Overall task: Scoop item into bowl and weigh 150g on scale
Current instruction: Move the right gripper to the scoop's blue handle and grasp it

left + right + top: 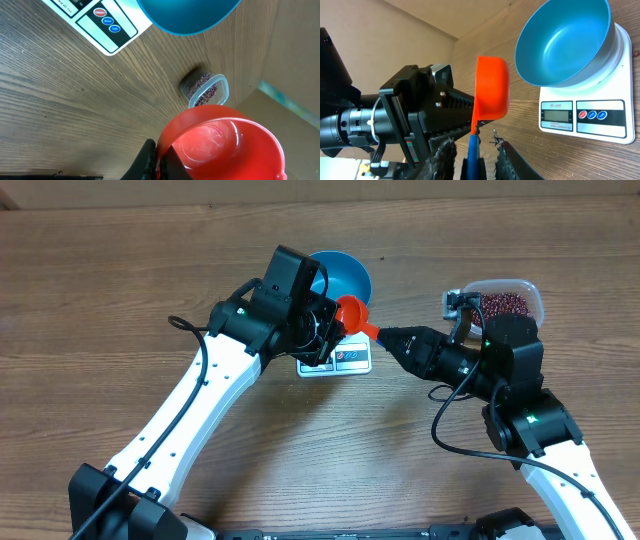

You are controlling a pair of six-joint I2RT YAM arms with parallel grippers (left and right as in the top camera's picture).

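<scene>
Where both arms meet: above the front of the scale (345, 362), mid-way across the bench (120, 280).
Scoop: red scoop (350, 311) is up in the air just beside the bowl rim, cup mouth facing up in overhead view. Handle runs back twd the right arm; right wrist view shows a blue part at its end.
L side: left gripper (159, 166) is clamped tight on the scoop's edge by the cup, w/ a red sliver btwn its dark fingers.
R side: right gripper (474, 161) is narrow, one finger each side of the blue handle end. Thin gaps show, so can't tell if it's actually pinching.
Bowl: blue bowl (565, 45) sits upright on the scale and covers most of the platform.
Scale panel: display + one red and two blue buttons stick out in front of the bowl; digits too small to read.
Beans: dark red-brown beans (502, 304) lie in a clear tub (535, 290).
Tub spot: on the bench, well apart from the scale, on robot's right, just beyond the right arm.
</scene>
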